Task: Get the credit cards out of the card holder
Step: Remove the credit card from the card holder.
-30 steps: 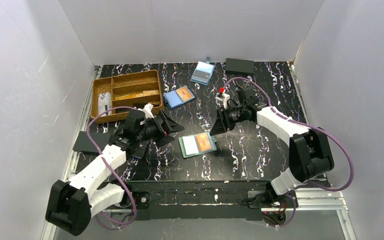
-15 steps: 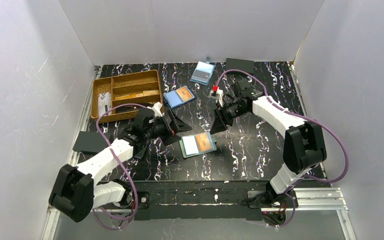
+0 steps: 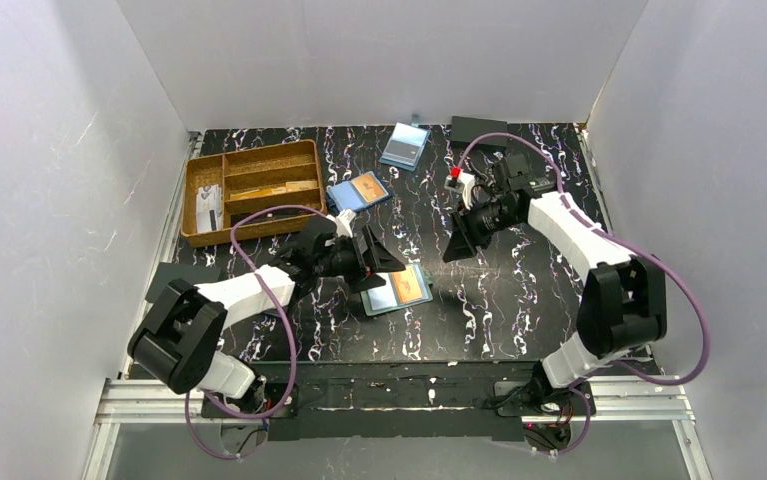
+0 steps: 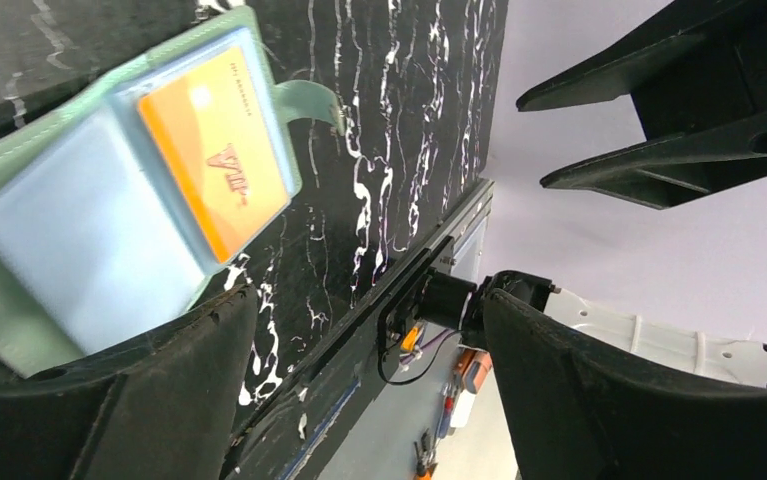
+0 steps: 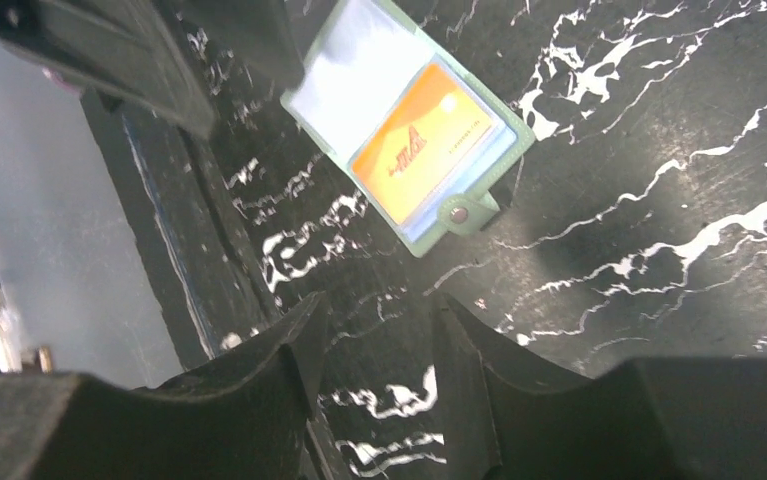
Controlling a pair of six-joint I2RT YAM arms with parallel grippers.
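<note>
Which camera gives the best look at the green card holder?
Right wrist: nearly the whole card holder shows clearly, snap tab included. Left wrist shows it close but blurred and partly cut off. Top external shows it small.

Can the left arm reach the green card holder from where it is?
Probably yes. The left end effector is open right by the card holder, with nothing between them; the right end effector is apart.

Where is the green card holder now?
Top view: the card holder lies flat on the table, centre-front, beside the left gripper; the right gripper hangs farther back-right.
</note>
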